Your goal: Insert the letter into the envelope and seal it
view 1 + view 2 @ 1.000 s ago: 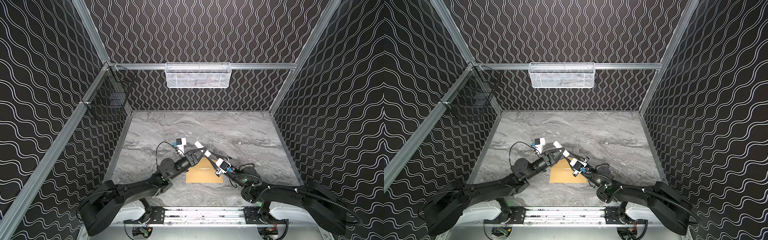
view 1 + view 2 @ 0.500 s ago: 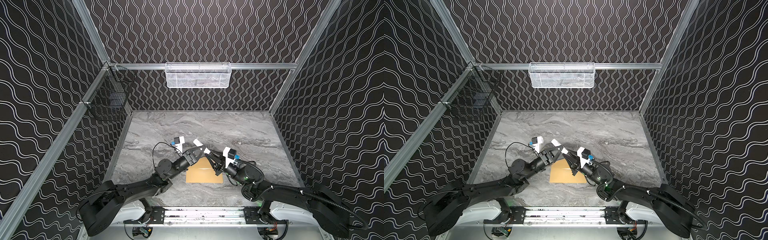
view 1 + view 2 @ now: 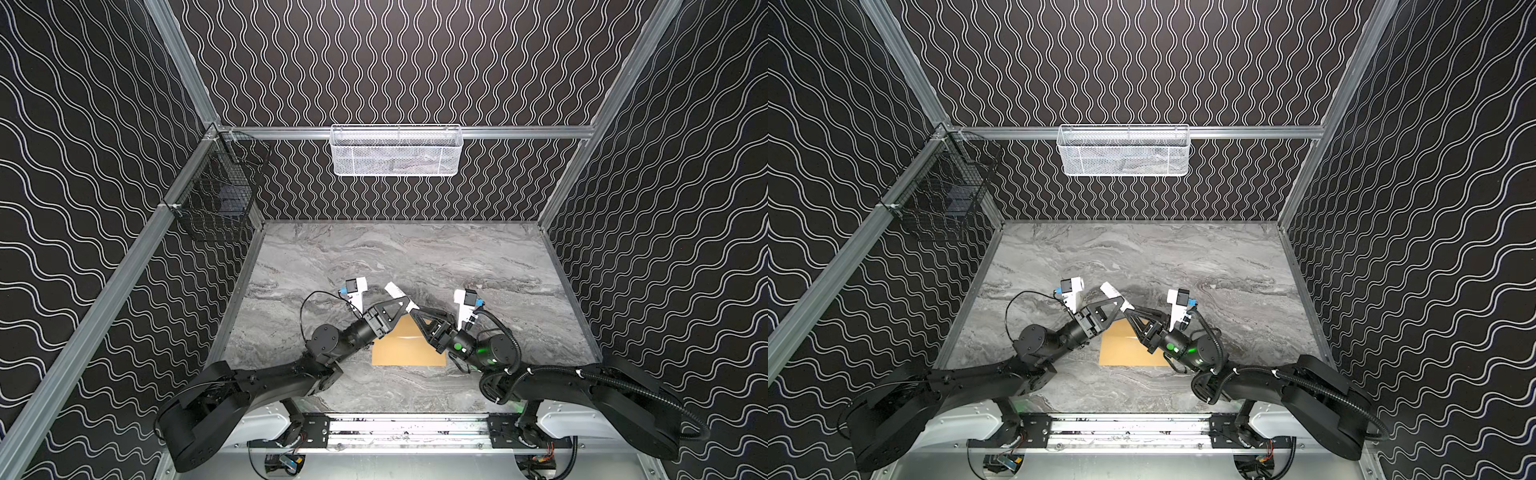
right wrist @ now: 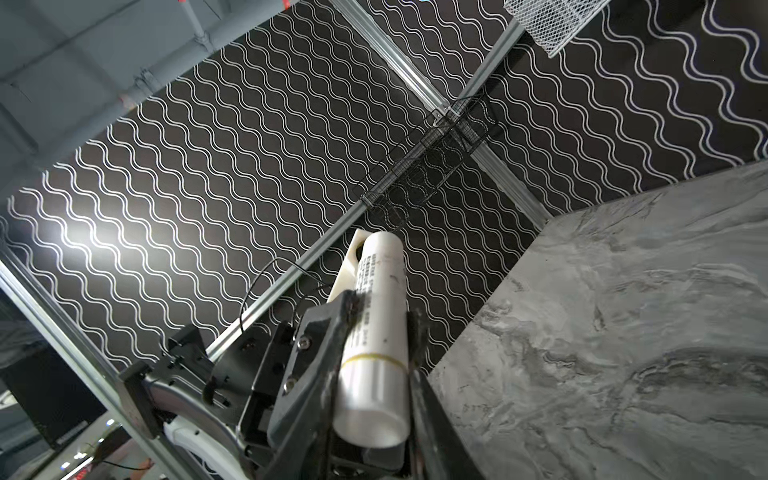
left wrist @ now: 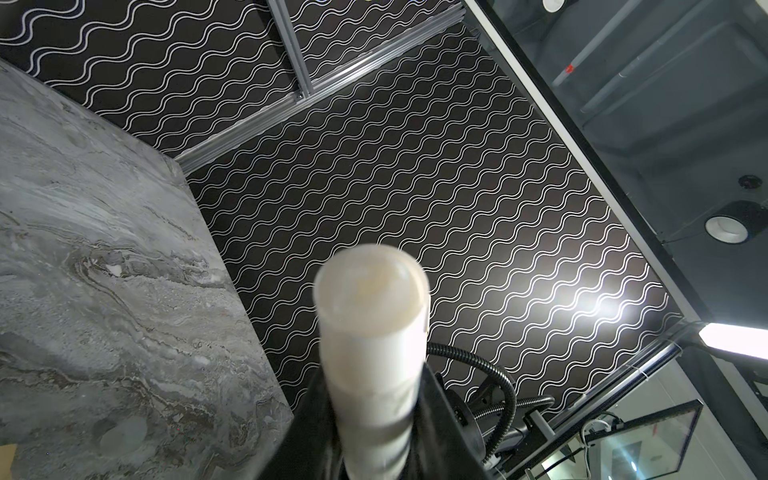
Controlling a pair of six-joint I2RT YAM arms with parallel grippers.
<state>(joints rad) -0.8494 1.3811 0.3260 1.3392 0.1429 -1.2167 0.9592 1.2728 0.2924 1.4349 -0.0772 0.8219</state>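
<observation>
The tan envelope (image 3: 409, 351) (image 3: 1129, 351) lies flat near the table's front middle, its far edge under both grippers. Just above that edge, a white cylinder (image 3: 402, 297) (image 3: 1115, 294) hangs tilted between the two grippers. My left gripper (image 3: 400, 305) (image 3: 1118, 305) is shut on its body (image 5: 372, 324). From the other side, my right gripper (image 3: 417, 312) (image 3: 1133, 312) closes round the cylinder's capped end (image 4: 374, 399), below a yellow ring. The letter shows in no view.
A white mesh basket (image 3: 397, 151) hangs on the back wall. A black wire basket (image 3: 216, 203) hangs at the back left corner. Patterned walls enclose the marble table (image 3: 415, 257) on three sides.
My right wrist has rolled, swinging its camera from beside the envelope up to the far right. Both grippers have stayed together at the cylinder above the envelope's far edge.
</observation>
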